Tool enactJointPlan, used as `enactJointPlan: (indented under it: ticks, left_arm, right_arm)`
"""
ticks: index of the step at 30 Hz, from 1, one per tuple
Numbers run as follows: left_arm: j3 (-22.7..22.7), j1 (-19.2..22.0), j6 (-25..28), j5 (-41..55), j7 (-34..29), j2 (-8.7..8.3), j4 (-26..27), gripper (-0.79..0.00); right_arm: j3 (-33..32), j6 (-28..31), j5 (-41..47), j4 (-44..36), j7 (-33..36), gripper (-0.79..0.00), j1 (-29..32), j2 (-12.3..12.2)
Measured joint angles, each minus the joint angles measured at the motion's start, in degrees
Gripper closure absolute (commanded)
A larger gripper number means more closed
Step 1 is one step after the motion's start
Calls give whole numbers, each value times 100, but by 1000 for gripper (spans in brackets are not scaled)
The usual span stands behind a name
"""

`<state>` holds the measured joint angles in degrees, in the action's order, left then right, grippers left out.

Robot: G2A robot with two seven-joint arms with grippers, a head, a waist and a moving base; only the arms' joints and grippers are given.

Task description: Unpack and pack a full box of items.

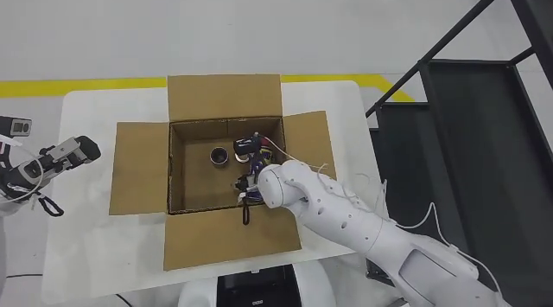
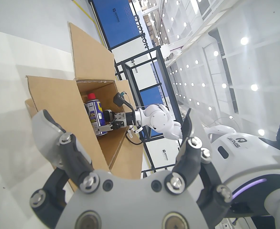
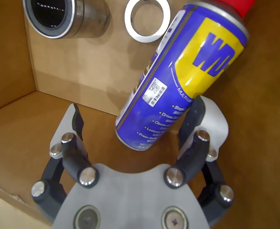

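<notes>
Inside the brown cardboard box (image 1: 225, 98): right claw (image 3: 137, 107), apart, straddles tilted blue-yellow spray can (image 3: 192, 55), presumably for lifting; left claw (image 2: 116, 117) apart.

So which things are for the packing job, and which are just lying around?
For the job: cardboard box, spray can, metal cylinder, metal ring, right pincer.
Just around: white table, black shelf rack, yellow floor line.

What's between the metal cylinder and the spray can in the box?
A flat metal ring lies on the box floor between them, in the right wrist view.
</notes>
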<state>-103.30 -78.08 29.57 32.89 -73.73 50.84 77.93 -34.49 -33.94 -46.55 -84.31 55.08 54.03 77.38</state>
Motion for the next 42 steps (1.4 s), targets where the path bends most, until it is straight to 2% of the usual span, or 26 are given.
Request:
enactJointPlan:
  ticks: [8, 9, 10, 12, 28, 34, 42]
  left_arm:
    - [0, 0, 0, 0, 0, 0, 0, -785]
    - [0, 0, 0, 0, 0, 0, 0, -785]
    - [0, 0, 0, 0, 0, 0, 0, -785]
    - [0, 0, 0, 0, 0, 0, 0, -785]
    - [0, 0, 0, 0, 0, 0, 0, -785]
    - [0, 0, 0, 0, 0, 0, 0, -785]
    - [0, 0, 0, 0, 0, 0, 0, -785]
  right_arm:
    - [52, 35, -4, 276, -104, -785, -51, 130]
    - [45, 39, -2, 286, -127, -690, -50, 140]
    - [29, 41, 3, 287, -161, -339, -48, 150]
    - [-26, 40, 14, 269, -255, 0, -36, 165]
    - [-167, 88, -270, 194, -320, 0, 75, 239]
    - [-347, 108, -583, -378, -353, 0, 180, 193]
    - [-835, 367, -855, -1422, -360, 0, 701, 25]
